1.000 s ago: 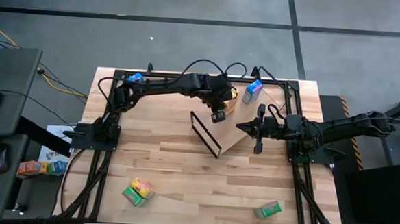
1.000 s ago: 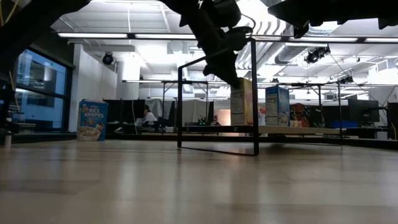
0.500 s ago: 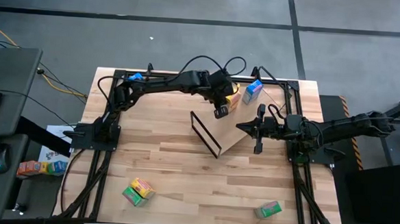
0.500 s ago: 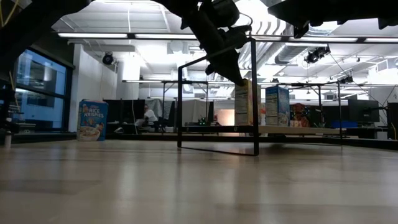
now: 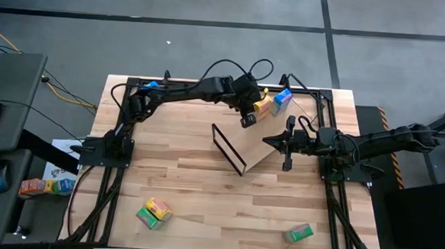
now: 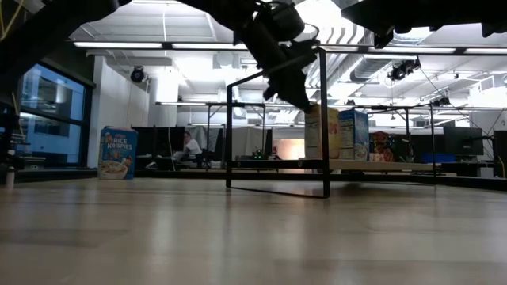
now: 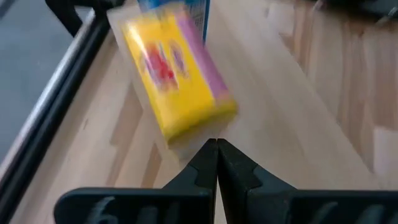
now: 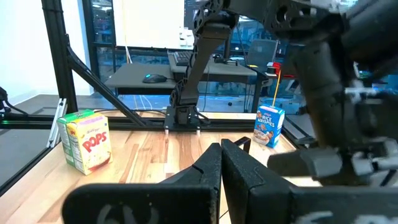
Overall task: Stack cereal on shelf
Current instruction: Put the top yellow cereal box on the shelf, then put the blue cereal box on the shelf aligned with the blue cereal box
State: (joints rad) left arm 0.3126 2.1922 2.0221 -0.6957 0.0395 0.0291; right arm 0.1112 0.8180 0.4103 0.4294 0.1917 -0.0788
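- Butcher-block tabletop (image 5: 204, 192) is lying largely bare across its middle; open wood is separating the near-edge boxes from the shelf (image 5: 263, 146).
- Left gripper (image 5: 247, 120), fingers pressed together, is hanging just beside the yellow cereal box (image 5: 260, 106) at the shelf's far end.
- Blue cereal box (image 5: 282, 100) is standing next to the yellow one.
- Right gripper (image 5: 288, 143), fingers pressed together and holding nothing, is hovering at the shelf's right edge.
- Black frame (image 5: 228, 148) is bounding the shelf's left end.
- Green box (image 5: 298, 234) and yellow-green pair (image 5: 154, 212) are sitting near the front edge, well apart.
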